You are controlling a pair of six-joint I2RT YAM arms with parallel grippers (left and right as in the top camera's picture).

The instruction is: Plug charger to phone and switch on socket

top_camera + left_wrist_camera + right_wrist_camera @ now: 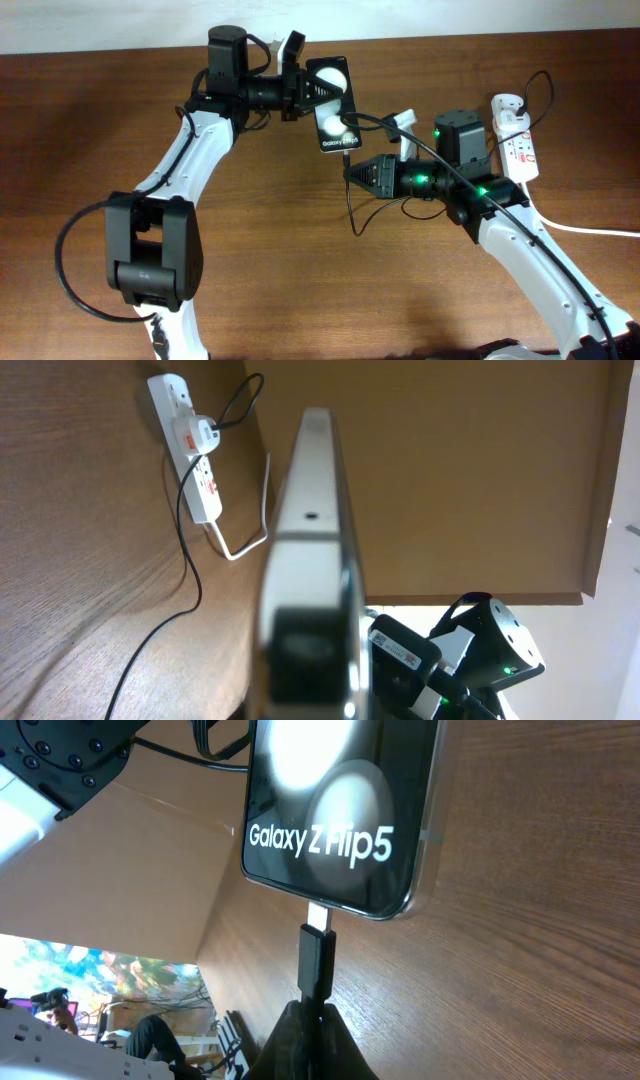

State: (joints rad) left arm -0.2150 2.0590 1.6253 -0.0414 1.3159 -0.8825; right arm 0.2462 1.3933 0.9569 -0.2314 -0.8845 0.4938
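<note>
- My left gripper (303, 92) is clamped on one long edge of the Galaxy Z Flip5 phone (335, 135). The phone's lit screen faces up near the far middle of the wooden table (250, 220).
- My right gripper (312, 1035) is pinched tight on the black body of the charger's connector (317, 965), just below the phone's bottom edge.
- The connector's metal tip meets the phone's port, and part of the tip shows outside it.
- From the left wrist I see the phone edge-on, with its silver frame filling the middle of the view.
- The charger's thin black cable hangs in a slack loop on the table below the phone.
- The white plug adapter (508, 117) sits in the white power strip (520, 150), well apart from the phone at the table's right side.
- The strip's thick white cord (590, 229) runs off to the right.
- I cannot tell how the strip's red-marked switches are set.
</note>
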